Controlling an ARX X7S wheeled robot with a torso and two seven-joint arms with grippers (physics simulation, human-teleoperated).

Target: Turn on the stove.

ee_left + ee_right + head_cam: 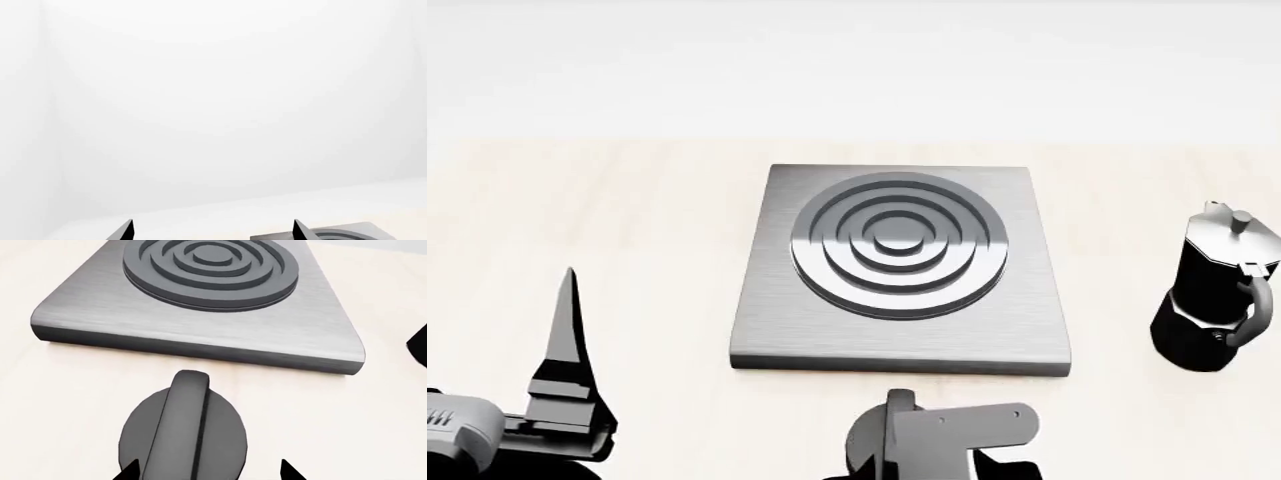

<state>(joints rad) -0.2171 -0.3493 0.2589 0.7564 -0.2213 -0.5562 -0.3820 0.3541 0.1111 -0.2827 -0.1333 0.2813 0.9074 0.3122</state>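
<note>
We see the stove (904, 270) mid-table, its knob (183, 432) just in front of the slab's near edge — our right gripper (207, 471) spread open around it. Our left gripper (212, 230) hangs open, well apart — a moka pot (1217, 295) stands right of the stove.

The stove (1014, 300) is brushed grey with dark-grey concentric rings; its knob (183, 432) is black. The moka pot (1217, 290) is glossy black, the bench (601, 220) pale cream.

Brushed grey metal stove (827, 330); matt black knob (183, 432).
</note>
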